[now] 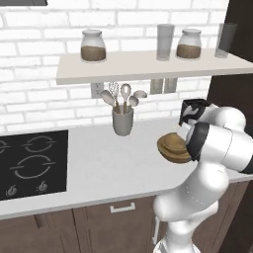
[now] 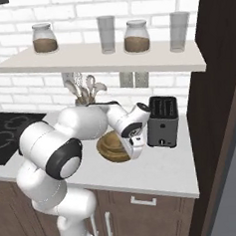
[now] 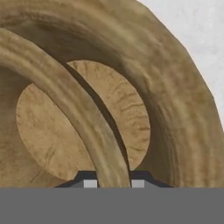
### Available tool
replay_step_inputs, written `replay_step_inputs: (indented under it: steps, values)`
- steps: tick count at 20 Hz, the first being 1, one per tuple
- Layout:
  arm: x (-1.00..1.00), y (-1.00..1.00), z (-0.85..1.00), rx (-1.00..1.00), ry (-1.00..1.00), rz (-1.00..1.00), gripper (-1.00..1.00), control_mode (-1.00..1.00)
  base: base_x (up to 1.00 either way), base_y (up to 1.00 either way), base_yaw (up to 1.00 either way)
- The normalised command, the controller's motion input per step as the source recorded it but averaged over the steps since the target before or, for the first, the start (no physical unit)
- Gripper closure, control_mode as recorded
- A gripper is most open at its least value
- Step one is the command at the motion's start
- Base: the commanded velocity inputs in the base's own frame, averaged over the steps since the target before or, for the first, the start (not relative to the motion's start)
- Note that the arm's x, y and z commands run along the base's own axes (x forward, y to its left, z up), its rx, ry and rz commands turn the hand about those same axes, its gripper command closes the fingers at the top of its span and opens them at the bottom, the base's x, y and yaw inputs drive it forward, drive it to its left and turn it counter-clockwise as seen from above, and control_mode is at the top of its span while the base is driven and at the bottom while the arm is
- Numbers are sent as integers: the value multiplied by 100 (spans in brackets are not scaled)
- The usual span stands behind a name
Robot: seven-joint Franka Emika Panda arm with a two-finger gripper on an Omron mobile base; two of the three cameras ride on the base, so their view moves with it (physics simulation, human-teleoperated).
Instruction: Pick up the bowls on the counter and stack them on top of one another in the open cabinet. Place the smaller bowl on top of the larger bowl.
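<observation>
Your claw is pinched on a bowl rim, one finger on each side of the wood, so it is holding a bowl; from the hand view you cannot tell for sure whether that rim belongs to the smaller or the larger one. Around the claw you see brown wood with a lighter tan, grained floor, and a second, wider brown wall curving beyond it to the right. In the base views two brown wooden bowls sit one in the other on the counter right under your wrist, thick-rimmed, tan inside; you can count two rims there. Left of the claw stands one grey utensil cup, farther left one black hob. Right of it sits one toaster. Above, the shelf carries two jars and two glasses.
</observation>
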Motion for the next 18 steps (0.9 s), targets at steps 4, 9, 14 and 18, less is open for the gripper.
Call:
replay_step_inputs:
  steps: [4,9,14,18]
  values:
    - [0,0,18,0,-4,0,-100,-100,0,0,0]
    - [0,0,78,0,-16,0,-100,-100,0,0,0]
    - [-27,-7,55,0,-2,-1,-100,-100,0,0,0]
    - [-88,-32,-4,0,0,-2,-100,-100,0,0,0]
